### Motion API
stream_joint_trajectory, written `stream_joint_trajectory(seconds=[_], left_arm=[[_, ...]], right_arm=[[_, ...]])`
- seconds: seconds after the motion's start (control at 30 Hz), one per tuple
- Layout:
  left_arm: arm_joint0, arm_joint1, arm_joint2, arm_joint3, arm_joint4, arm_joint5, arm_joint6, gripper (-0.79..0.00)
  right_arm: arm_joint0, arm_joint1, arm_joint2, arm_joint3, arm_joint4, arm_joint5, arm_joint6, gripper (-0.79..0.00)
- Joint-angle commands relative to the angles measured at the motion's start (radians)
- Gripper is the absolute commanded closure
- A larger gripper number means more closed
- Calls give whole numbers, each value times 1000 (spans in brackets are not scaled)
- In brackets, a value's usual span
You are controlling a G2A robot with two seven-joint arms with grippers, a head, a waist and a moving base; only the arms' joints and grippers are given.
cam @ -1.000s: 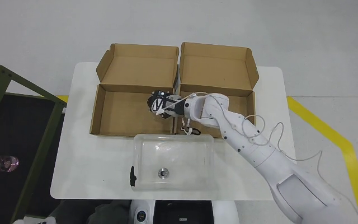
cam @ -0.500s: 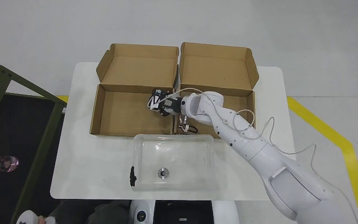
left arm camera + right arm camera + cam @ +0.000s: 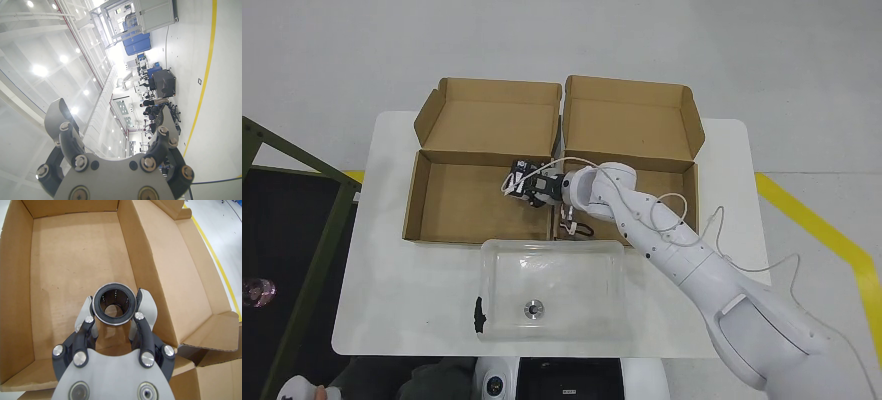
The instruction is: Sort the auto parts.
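**Bearing sleeve held over the left carton**

The left gripper [image 3: 113, 115] is spread wide, with nothing between its metal fingers. On the white table [image 3: 382, 250], the left cardboard box [image 3: 457, 205] sits at 11 o'clock, its floor matte brown. Over that box's 3 o'clock side, the right gripper [image 3: 115, 297] clamps a hollow steel cylinder [image 3: 115, 318]. The cylinder is black-rimmed with ball rows inside, and its outer body is hidden below the rim. A clear plastic bin [image 3: 582, 290] at 6 o'clock holds a small round metal part [image 3: 533, 309]. The right cardboard box [image 3: 632, 120] sits at 1 o'clock, its floor partly covered by the arm.
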Motion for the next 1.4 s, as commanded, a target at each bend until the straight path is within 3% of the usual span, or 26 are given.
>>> stream_joint_trajectory(seconds=[0.0, 0.13, 0.43, 0.9, 1.37], left_arm=[[0, 0, 0, 0, 0, 0, 0, -785], [0, 0, 0, 0, 0, 0, 0, -785], [0, 0, 0, 0, 0, 0, 0, -785], [0, 0, 0, 0, 0, 0, 0, -785], [0, 0, 0, 0, 0, 0, 0, -785]], right_arm=[[1, -1, 6, -4, -2, -2, -1, -480], [-3, 3, 25, -33, -9, -13, -7, -523], [-61, 34, 99, -197, -7, -82, -12, -511], [-280, 118, 262, -572, -44, -198, 90, -480], [-458, 160, 288, -787, -73, -307, 127, -505]])
